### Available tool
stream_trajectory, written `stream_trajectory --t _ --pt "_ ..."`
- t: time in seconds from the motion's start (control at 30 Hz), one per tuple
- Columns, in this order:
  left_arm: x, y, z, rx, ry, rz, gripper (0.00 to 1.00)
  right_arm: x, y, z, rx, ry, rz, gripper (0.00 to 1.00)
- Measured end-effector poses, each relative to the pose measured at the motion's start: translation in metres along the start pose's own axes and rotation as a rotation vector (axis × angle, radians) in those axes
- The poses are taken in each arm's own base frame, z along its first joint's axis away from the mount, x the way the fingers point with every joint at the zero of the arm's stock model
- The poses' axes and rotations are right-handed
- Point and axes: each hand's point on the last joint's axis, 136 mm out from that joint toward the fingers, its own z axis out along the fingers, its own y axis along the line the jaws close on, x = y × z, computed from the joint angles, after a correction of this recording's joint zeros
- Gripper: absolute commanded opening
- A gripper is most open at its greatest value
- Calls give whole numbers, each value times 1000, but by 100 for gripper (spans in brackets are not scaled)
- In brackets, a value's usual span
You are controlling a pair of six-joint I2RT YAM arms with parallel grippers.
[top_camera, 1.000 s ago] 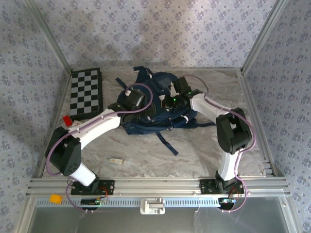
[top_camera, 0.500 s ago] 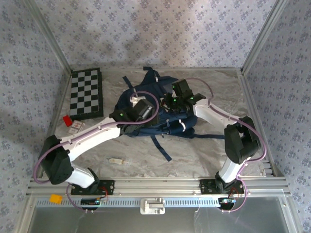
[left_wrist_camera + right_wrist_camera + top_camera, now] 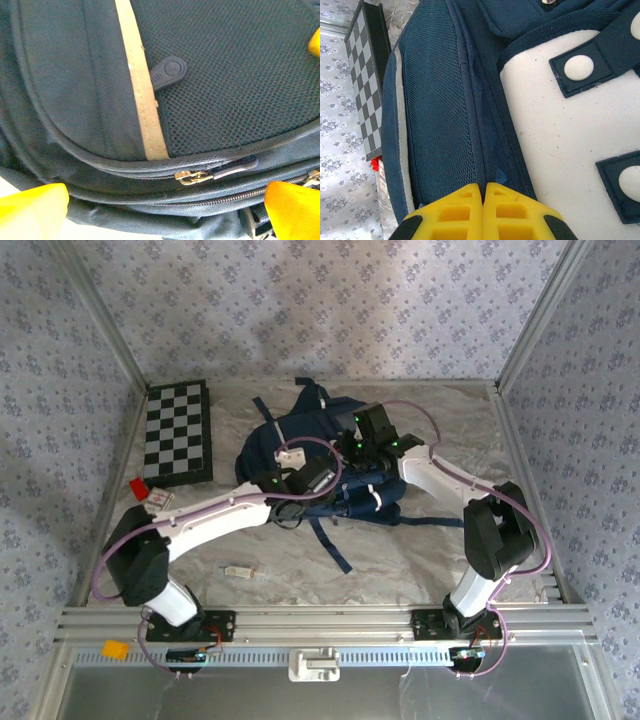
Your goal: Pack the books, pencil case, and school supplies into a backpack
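The navy backpack lies mid-table with white trim and dark straps. My right gripper is on its top, shut on a fold of its fabric beside the mesh panel; the yellow fingertips meet on that seam. At the bag's near edge my left gripper is open, its yellow fingers spread either side of a brass zipper pull without touching it. A small pale stick, the school supplies, lies on the table near the left arm. The books and pencil case are out of view.
A black-and-white chequered board lies at the back left, with a tiny red block and white card in front of it. A loose strap trails toward the near edge. Metal frame rails bound the table.
The right gripper has turned the backpack a little on the spot. My left arm has stretched out to the right along the bag's near edge, still open.
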Motion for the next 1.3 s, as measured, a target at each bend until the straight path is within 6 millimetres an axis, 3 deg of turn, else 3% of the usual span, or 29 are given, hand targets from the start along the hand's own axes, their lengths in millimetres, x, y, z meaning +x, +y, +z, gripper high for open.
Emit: stream_trajectory --t 0.17,0.37,0.53,0.7,1.0,1.3 --pt "2 1 8 -29 -16 -39 100 -1 1 1 -7 -7 3 0" --pt "-17 4 14 -32 -85 -118 100 -2 5 2 -22 -19 -4 0" --pt "-22 3 17 -20 -112 -160 97 -4 8 2 -37 -28 -5 0" --pt "-25 10 21 -18 -105 -220 74 -4 14 3 -55 -35 -14 0" --pt "-27 14 23 23 -101 -229 42 0 16 7 -62 -26 -21 0" --pt "-32 11 29 58 -68 -215 18 0 14 11 -58 -26 -21 0"
